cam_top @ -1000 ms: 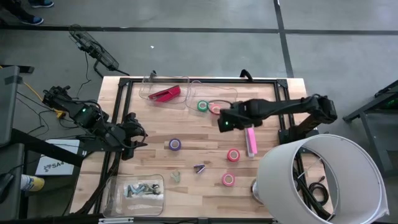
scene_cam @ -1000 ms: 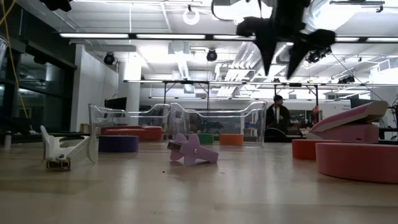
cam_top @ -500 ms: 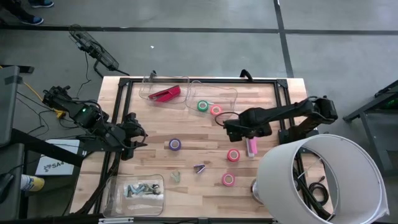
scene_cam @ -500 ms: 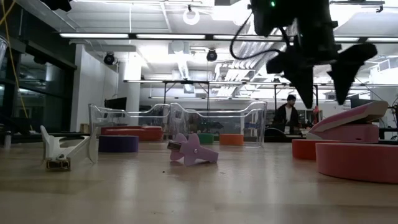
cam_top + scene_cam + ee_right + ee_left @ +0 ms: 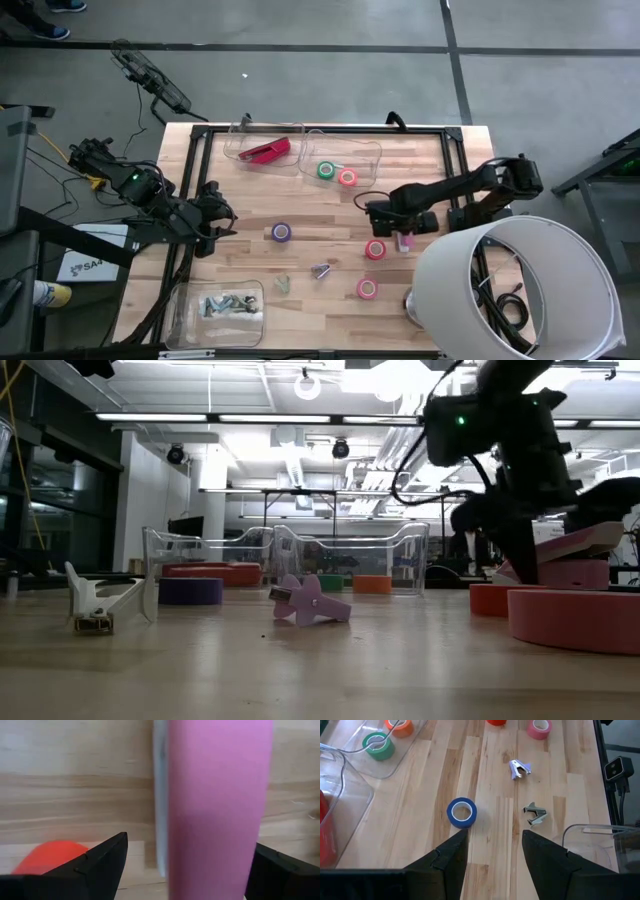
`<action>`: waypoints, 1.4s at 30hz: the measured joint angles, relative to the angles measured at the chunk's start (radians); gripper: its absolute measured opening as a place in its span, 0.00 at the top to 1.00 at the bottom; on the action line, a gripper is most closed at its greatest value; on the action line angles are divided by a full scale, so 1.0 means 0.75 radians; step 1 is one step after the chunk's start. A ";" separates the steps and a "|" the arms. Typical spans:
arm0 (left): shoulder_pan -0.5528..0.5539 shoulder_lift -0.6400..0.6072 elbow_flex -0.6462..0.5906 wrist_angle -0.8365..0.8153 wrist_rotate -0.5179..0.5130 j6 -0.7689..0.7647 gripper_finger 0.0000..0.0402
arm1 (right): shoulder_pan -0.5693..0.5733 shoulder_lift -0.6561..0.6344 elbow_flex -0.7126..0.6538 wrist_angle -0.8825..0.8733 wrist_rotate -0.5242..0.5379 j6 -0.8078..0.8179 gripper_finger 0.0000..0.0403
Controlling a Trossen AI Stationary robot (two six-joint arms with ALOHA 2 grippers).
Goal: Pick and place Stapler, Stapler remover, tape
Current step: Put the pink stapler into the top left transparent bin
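- Because the right arm reaches over it, most of the pink stapler (image 5: pixel 404 240) is hidden from above; only its near end shows past the right gripper (image 5: pixel 402 232), and in the right wrist view it is a blurred pink bar cut off at both ends.
- Wide apart, the right gripper's fingers (image 5: pixel 95 865) stand one on each side of the pink stapler without clearly touching it, so nothing is held; a red-pink tape roll (image 5: pixel 375 249) sits on the table just beside that gripper.
- At the table's left edge, the left gripper (image 5: pixel 222 222) waits with its fingers partly open and empty; the purple tape roll (image 5: pixel 461 813) lies just ahead of them, and two staple removers (image 5: pixel 520 768) lie farther off.
- Beyond the right gripper, a green tape roll (image 5: pixel 326 170) and another red-pink one rest in a clear plastic bin (image 5: pixel 365 152).
- A red stapler (image 5: pixel 266 150) lies in the neighbouring clear bin.
- Planks of pale wood make up the table (image 5: pixel 310 210); the rolls are small rings.
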 joint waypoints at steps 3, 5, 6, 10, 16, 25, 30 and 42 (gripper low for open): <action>0.000 0.000 0.000 0.000 0.000 0.000 0.54 | 0.007 0.000 -0.052 0.020 -0.021 0.004 0.21; 0.000 0.000 0.000 0.000 0.001 0.000 0.54 | 0.009 0.000 -0.076 0.027 -0.022 0.009 0.21; 0.000 0.000 0.000 0.000 0.001 -0.001 0.54 | 0.008 0.000 -0.082 0.034 -0.020 0.009 0.21; 0.000 0.000 0.000 0.000 0.001 -0.001 0.54 | 0.008 0.000 -0.103 0.083 -0.015 0.008 0.21; 0.000 0.000 0.000 0.002 0.001 -0.008 0.54 | 0.008 -0.005 -0.138 0.156 -0.023 0.018 0.29; 0.000 0.001 0.000 0.004 -0.004 -0.038 0.54 | 0.008 -0.005 -0.141 0.179 -0.003 -0.009 0.59; 0.000 0.001 0.000 0.004 -0.008 -0.051 0.54 | 0.008 -0.004 -0.142 0.180 0.001 -0.033 0.68; 0.000 0.001 0.000 0.060 -0.046 -0.052 0.54 | 0.008 -0.101 -0.071 0.076 0.132 -0.165 0.68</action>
